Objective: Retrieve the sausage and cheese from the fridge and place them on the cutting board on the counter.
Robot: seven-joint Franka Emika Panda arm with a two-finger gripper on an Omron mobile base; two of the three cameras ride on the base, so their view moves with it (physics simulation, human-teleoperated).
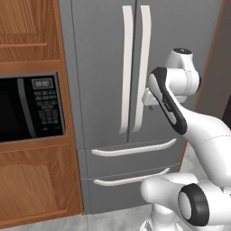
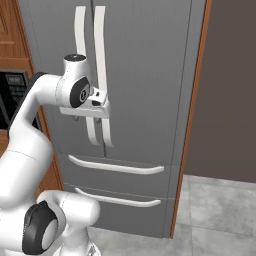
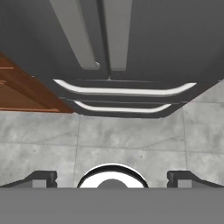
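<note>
Grey tiled kitchen floor [image 3: 131, 140] underneath, with brown wooden cabinetry [image 1: 27, 180] and a built-in black microwave [image 1: 27, 108] at far left, its panel writing too small to read. Next along, tall grey French-door fridge [image 1: 99, 67] standing upright with both doors closed, long white vertical handles [image 1: 135, 67] running up and down the middle seam, two drawers with white horizontal handles [image 1: 133, 148] below. Further right, two-finger gripper [image 2: 92, 118] held just before the door handles, pointing downward, fingers [image 3: 41, 178] spread wide and holding nothing.
</note>
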